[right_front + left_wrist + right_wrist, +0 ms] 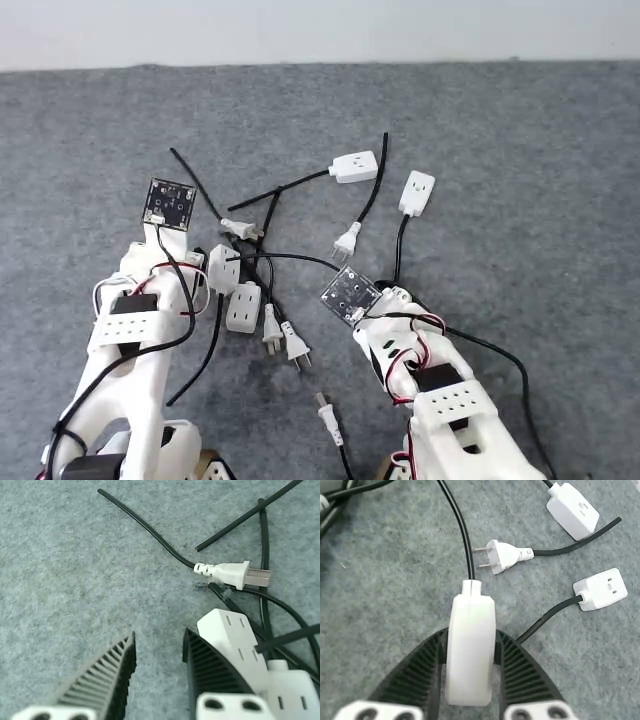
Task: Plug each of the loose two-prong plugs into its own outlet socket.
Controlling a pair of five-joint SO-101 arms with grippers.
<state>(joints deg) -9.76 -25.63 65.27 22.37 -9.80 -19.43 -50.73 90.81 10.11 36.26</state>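
A grey carpeted worktop (520, 150) under a white wall carries a tangle of black cords. The right gripper (470, 635) is clamped on a white socket block (470, 610), and a loose plug (499, 556) lies just beyond it, its prongs bare. The left gripper (159, 635) stands open over the carpet, with another socket (232, 640) just beside one finger and a second plug (231, 573) ahead of it. The step in hand seems to be steadying a socket. Next, the free gripper likely needs to take a plug by its body and line its prongs up with the slots.

Loose plugs (346, 242), sockets (353, 166) on mat (520, 130)
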